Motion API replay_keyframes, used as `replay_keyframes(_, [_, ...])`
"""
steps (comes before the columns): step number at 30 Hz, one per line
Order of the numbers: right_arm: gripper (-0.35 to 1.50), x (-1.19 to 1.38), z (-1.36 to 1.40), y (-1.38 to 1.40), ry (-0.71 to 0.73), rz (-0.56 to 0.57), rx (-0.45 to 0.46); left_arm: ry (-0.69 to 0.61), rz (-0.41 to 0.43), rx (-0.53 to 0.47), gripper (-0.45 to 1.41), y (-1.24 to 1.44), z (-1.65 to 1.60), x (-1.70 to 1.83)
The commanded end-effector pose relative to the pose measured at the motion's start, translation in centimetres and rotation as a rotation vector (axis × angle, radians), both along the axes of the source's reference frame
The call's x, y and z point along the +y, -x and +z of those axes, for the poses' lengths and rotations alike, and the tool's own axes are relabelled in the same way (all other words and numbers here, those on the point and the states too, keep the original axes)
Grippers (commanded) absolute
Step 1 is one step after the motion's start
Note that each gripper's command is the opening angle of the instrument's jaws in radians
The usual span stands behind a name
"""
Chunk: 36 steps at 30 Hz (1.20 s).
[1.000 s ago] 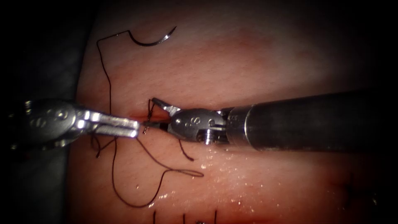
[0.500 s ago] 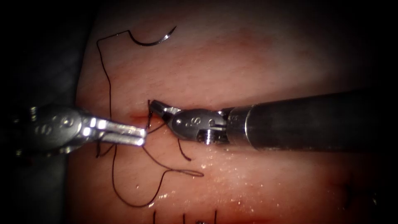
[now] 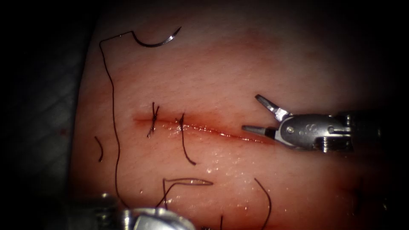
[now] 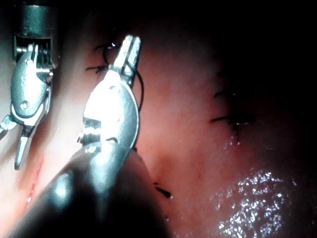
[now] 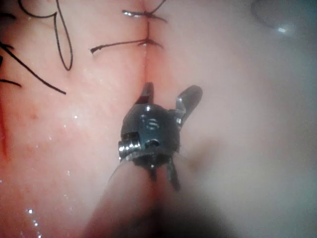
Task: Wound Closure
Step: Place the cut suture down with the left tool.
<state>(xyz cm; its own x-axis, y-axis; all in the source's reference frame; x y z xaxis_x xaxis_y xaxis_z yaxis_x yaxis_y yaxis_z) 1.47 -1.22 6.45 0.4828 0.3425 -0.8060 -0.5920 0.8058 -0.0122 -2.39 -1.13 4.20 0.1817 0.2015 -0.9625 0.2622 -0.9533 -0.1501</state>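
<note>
Two knotted stitches [image 3: 154, 120] cross the cut's [image 3: 204, 129] left end — its right stretch lies open. The needle [image 3: 156, 39] rests free on the tissue [image 3: 238, 68], thread [image 3: 113, 127] trailing. The right pincer [image 3: 255, 114] gapes empty over the cut; the left pincer [image 4: 130, 51] looks closed — holding dark thread.

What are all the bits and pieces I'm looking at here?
Tissue: one, pink, beneath everything.
Cut: one, red line across the middle.
Stitches: two, dark, tied across the cut's left end.
Needle: one, dark, curved, lying free on the tissue above the cut, held by neither tool.
Thread: dark, running down from the needle.
Cut ends of thread: several, dark, below the cut.
Right tool: silver, jaws open, holding nothing, at the cut's right end.
Left tool: silver, at the endoscope view's bottom edge.
</note>
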Motion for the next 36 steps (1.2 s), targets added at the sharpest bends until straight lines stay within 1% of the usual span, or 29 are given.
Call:
replay_keyframes(1, [1.13,0.01,0.09,-0.01,-0.002,0.012,-0.015,0.000,0.016,-0.003,-0.45,0.15,0.02,-0.09])
replay_keyframes(3, [1.13,0.03,0.12,-0.02,0.000,0.013,-0.015,0.005,0.046,-0.009,-0.45,0.28,0.01,-0.19])
replay_keyframes(4, [1.15,0.05,0.14,-0.04,0.000,0.016,-0.018,0.006,0.082,-0.003,-0.45,0.39,0.04,-0.31])
replay_keyframes(6, [1.20,0.08,0.17,-0.07,0.000,0.015,-0.014,0.004,0.106,0.002,-0.45,0.47,0.09,-0.42])
replay_keyframes(8, [1.20,0.10,0.18,-0.09,0.000,0.015,-0.012,0.004,0.126,0.005,-0.45,0.56,0.19,-0.55])
replay_keyframes(10, [1.20,0.12,0.19,-0.13,0.000,0.020,-0.016,0.001,0.140,0.019,-0.45,0.72,0.40,-0.75])
replay_keyframes(12, [1.20,0.12,0.19,-0.16,0.000,0.023,-0.017,0.000,0.149,0.025,-0.45,0.83,0.55,-0.86])
replay_keyframes(13, [1.20,0.12,0.19,-0.18,0.000,0.025,-0.018,0.007,0.152,0.029,-0.45,0.92,0.69,-0.95])
replay_keyframes(14, [1.20,0.11,0.19,-0.20,0.000,0.026,-0.018,0.001,0.155,0.032,-0.45,0.95,0.75,-0.98])
replay_keyframes(17, [1.21,0.10,0.18,-0.23,0.001,0.025,-0.014,0.011,0.167,0.040,-0.45,1.06,1.07,-1.10])
replay_keyframes(18, [1.21,0.09,0.17,-0.25,0.001,0.024,-0.013,0.012,0.188,0.048,-0.45,1.10,1.31,-1.14])
replay_keyframes(19, [1.21,0.09,0.17,-0.26,0.001,0.023,-0.011,-0.003,0.195,0.057,-0.45,1.11,1.45,-1.16])
replay_keyframes(20, [1.25,0.10,0.17,-0.28,0.001,0.023,-0.009,-0.016,0.204,0.070,0.15,1.12,1.64,-1.18])
replay_keyframes(21, [1.28,0.10,0.17,-0.29,0.001,0.025,-0.010,-0.034,0.214,0.083,0.41,1.12,1.72,-1.18])
replay_keyframes(22, [1.31,0.10,0.17,-0.30,0.001,0.026,-0.011,-0.090,0.237,0.110,0.71,1.10,1.82,-1.18])
replay_keyframes(23, [1.33,0.10,0.17,-0.31,0.006,0.021,-0.012,-0.127,0.250,0.132,0.82,1.07,1.88,-1.17])
replay_keyframes(24, [1.35,0.10,0.17,-0.31,0.010,0.019,-0.015,-0.129,0.248,0.148,0.91,1.05,1.91,-1.15])
replay_keyframes(25, [1.36,0.10,0.17,-0.32,0.010,0.019,-0.015,-0.142,0.220,0.188,1.21,0.97,1.92,-1.10])
replay_keyframes(26, [1.36,0.10,0.17,-0.32,0.010,0.019,-0.015,-0.160,0.182,0.231,1.33,0.88,1.85,-1.02])
replay_keyframes(27, [1.36,0.10,0.17,-0.33,0.010,0.020,-0.015,-0.171,0.152,0.259,1.38,0.80,1.78,-0.94])
replay_keyframes(28, [1.36,0.10,0.17,-0.33,0.010,0.020,-0.016,-0.174,0.137,0.273,1.38,0.75,1.74,-0.90])
replay_keyframes(31, [1.36,0.09,0.17,-0.34,0.011,0.021,-0.016,-0.208,0.072,0.327,1.40,0.40,1.47,-0.62])
replay_keyframes(32, [1.36,0.09,0.18,-0.35,0.012,0.021,-0.016,-0.221,0.055,0.343,1.36,0.28,1.39,-0.53])
replay_keyframes(34, [1.36,0.08,0.18,-0.36,0.013,0.022,-0.017,-0.206,0.013,0.379,1.24,-0.02,1.20,-0.31])
replay_keyframes(36, [1.36,0.07,0.19,-0.37,0.017,0.025,-0.017,-0.182,-0.019,0.415,1.21,-0.31,1.02,-0.11])
